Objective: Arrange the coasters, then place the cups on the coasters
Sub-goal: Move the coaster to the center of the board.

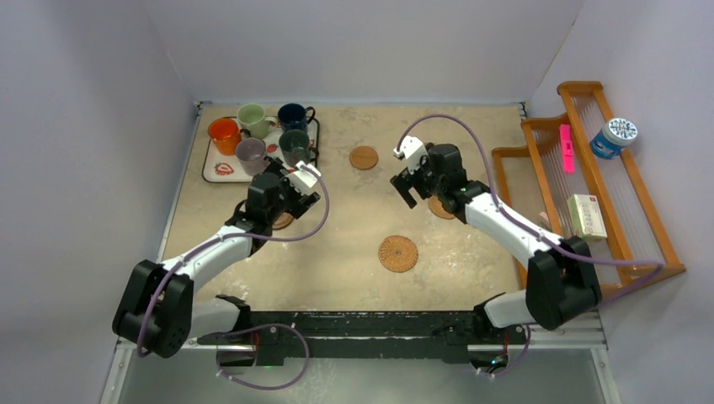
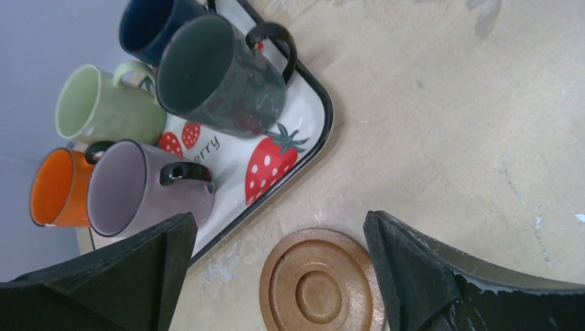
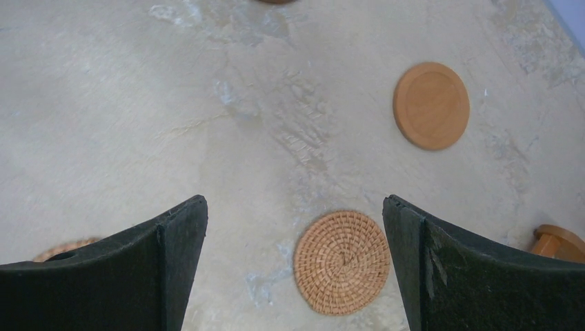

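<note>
Five cups stand on the strawberry tray (image 1: 215,171) at the back left: orange (image 1: 225,135), pale green (image 1: 251,120), navy (image 1: 292,115), mauve (image 1: 251,155) and dark green (image 1: 295,146). My left gripper (image 1: 282,168) (image 2: 279,221) hangs open beside the tray, above a brown ringed coaster (image 2: 319,286) (image 1: 284,221). My right gripper (image 1: 407,185) (image 3: 295,201) is open over a woven coaster (image 3: 341,262) (image 1: 439,208). A plain tan coaster (image 1: 364,157) (image 3: 431,105) lies further back. Another woven coaster (image 1: 398,253) lies nearer the front. Neither gripper holds anything.
A wooden rack (image 1: 627,210) stands along the right wall, holding a blue-and-white jar (image 1: 613,137), a pink item (image 1: 567,147) and a small box (image 1: 587,215). A brown wooden piece (image 3: 559,241) shows at the right edge of the right wrist view. Walls close the left and back.
</note>
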You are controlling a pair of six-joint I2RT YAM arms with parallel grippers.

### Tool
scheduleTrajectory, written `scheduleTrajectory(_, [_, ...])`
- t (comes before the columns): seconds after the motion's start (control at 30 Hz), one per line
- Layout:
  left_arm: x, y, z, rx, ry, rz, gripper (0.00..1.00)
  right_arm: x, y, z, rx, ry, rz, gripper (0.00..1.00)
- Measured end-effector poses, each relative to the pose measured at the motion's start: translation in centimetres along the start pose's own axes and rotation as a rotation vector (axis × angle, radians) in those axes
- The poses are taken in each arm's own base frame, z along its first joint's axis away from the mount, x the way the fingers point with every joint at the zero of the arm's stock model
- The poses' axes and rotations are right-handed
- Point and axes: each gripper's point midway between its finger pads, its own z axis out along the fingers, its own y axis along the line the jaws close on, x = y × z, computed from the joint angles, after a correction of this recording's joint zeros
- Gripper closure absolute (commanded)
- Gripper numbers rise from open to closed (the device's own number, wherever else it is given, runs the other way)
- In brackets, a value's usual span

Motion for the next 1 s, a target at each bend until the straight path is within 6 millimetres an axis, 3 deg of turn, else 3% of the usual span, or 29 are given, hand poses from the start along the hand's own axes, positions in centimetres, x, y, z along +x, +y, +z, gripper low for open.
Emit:
scheduleTrajectory(0.17, [2.2,0.3,1.0,0.048,0.070,-0.035,0.00,0.9,1.5,-2.1,-0.063,-0.047,-0.080,0.01])
scheduleTrajectory(0.4, [3.2,0.8,1.6,0.115,0.091,-0.110,0.00,4.6,4.0,-3.4,-0.163,-0.031,-0.232,0.01])
scheduleTrajectory(0.57, [3.3,0.4,1.6,0.149,0.090,-0.136,0.00,8.2,5.8,-3.0,-0.254,0.022,-0.331,0.01])
scheduleTrajectory(0.8, [3.2,0.1,1.6,0.163,0.084,-0.145,0.00,11.2,8.7,-1.3,-0.395,0.097,-0.370,0.01])
scheduleTrajectory(1.0, [3.2,0.1,1.6,0.162,0.083,-0.147,0.00,9.5,12.0,-0.1,-0.481,0.048,-0.446,0.01])
